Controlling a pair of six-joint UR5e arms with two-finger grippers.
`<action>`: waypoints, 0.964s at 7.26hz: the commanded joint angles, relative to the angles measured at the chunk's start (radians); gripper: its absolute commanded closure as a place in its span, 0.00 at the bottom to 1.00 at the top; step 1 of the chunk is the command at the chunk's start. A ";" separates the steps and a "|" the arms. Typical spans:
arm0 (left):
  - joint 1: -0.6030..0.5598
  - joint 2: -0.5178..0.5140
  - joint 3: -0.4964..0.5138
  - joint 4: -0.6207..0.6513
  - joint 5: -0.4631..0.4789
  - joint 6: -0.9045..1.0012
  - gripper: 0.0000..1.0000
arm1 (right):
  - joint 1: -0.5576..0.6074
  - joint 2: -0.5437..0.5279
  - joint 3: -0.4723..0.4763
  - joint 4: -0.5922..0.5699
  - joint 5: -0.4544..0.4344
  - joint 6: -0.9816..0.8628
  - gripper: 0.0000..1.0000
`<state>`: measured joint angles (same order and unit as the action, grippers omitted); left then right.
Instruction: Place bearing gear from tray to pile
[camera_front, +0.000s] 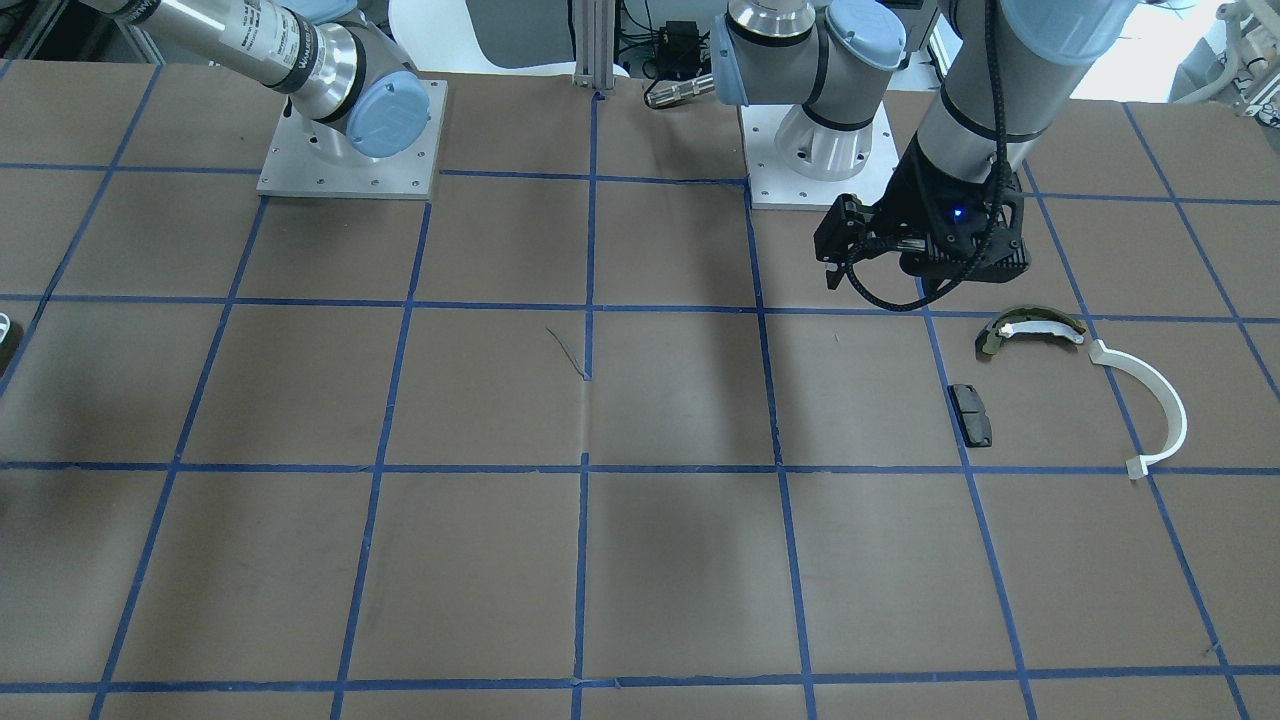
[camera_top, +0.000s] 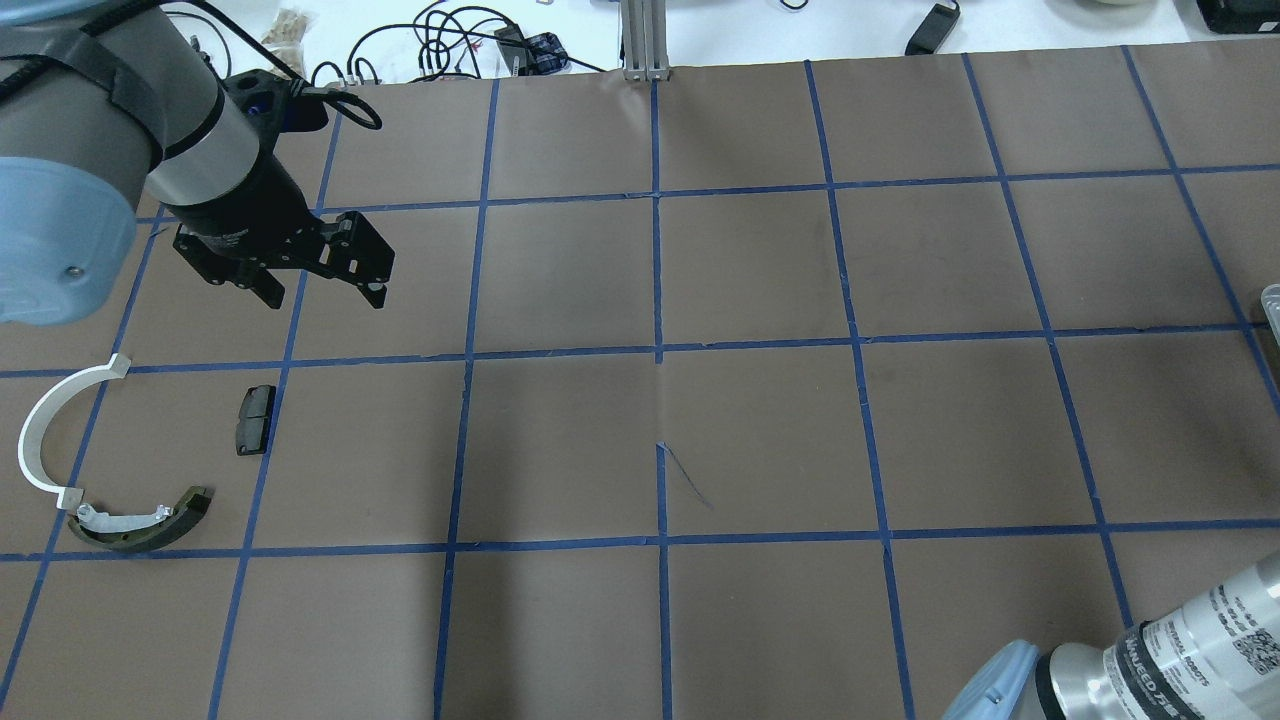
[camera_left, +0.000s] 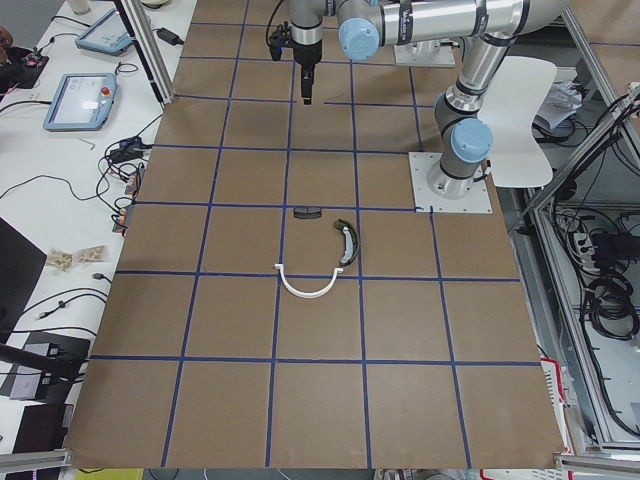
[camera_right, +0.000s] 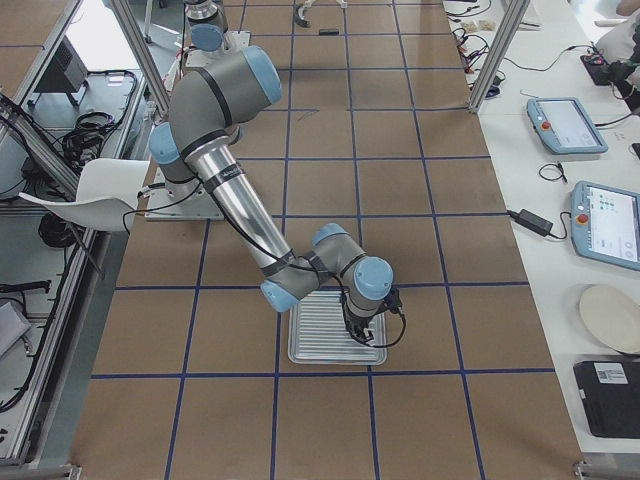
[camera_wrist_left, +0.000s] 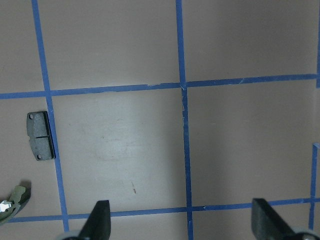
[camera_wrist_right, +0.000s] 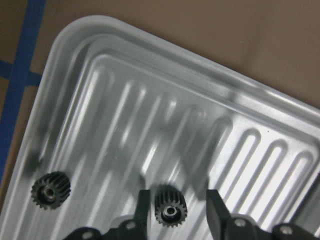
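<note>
bearing gear (camera_wrist_right: 170, 205) judged small, rigid, light; best pinched across toothed rim. straddled by right gripper (camera_wrist_right: 178, 198) on tray (camera_wrist_right: 150, 65), jaws unclamped. left gripper (camera_wrist_left: 181, 204) spread wide, nothing held.

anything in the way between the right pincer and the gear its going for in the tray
Nothing visible. In the right wrist view the gear lies on the tray floor between the two fingers of the open right pincer, with nothing in between. A second gear sits off to one side, clear of the fingers.
</note>
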<state>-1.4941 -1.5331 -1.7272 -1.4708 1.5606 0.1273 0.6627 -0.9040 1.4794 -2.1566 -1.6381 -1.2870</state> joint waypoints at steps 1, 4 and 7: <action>0.000 0.001 -0.002 0.001 -0.001 0.000 0.00 | 0.000 0.002 0.001 0.003 0.001 0.000 0.67; 0.000 -0.005 -0.002 0.001 -0.001 0.000 0.00 | 0.006 -0.016 -0.002 0.021 -0.046 0.008 1.00; 0.000 -0.009 0.005 0.001 0.002 0.001 0.00 | 0.159 -0.159 0.016 0.153 -0.039 0.163 1.00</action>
<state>-1.4941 -1.5407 -1.7249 -1.4695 1.5607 0.1276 0.7370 -1.0068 1.4902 -2.0596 -1.6785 -1.2050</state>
